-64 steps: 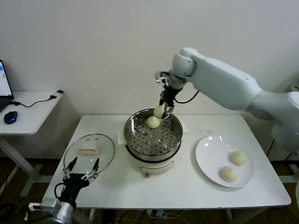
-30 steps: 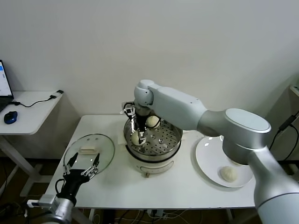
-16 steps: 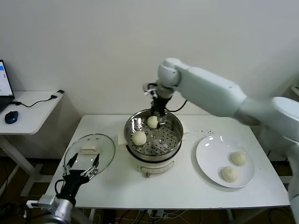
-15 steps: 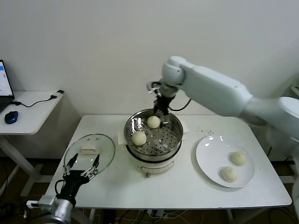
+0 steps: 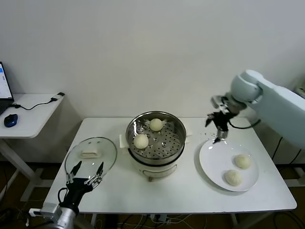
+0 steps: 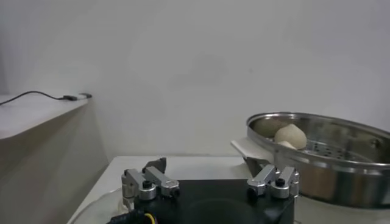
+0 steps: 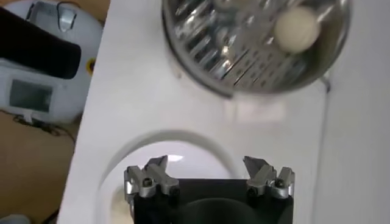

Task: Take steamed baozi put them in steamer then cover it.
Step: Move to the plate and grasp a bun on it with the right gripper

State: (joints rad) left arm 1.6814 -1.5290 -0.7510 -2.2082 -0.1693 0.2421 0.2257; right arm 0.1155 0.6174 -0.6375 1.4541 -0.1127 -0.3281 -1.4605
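The steel steamer (image 5: 164, 148) stands mid-table and holds two steamed baozi (image 5: 156, 124) (image 5: 141, 141). Two more baozi (image 5: 242, 161) (image 5: 233, 177) lie on the white plate (image 5: 214, 160) at the right. My right gripper (image 5: 217, 130) hangs open and empty over the plate's far left rim. Its wrist view shows the plate rim (image 7: 159, 145) under the gripper (image 7: 206, 163), with the steamer (image 7: 213, 58) and one baozi (image 7: 297, 29) beyond. The glass cover (image 5: 102, 160) lies flat at the left. My left gripper (image 5: 86, 172) is open at its near edge, empty (image 6: 206, 165).
The steamer sits on a white pot base (image 5: 153, 170). A side table (image 5: 33, 112) at the far left carries a blue mouse (image 5: 10, 119) and a cable. The wall stands close behind the table. The table's front edge runs near my left gripper.
My right arm has swung from over the steamer rightward to the plate, open and empty. Two baozi now rest in the steamer. The left arm has barely shifted.
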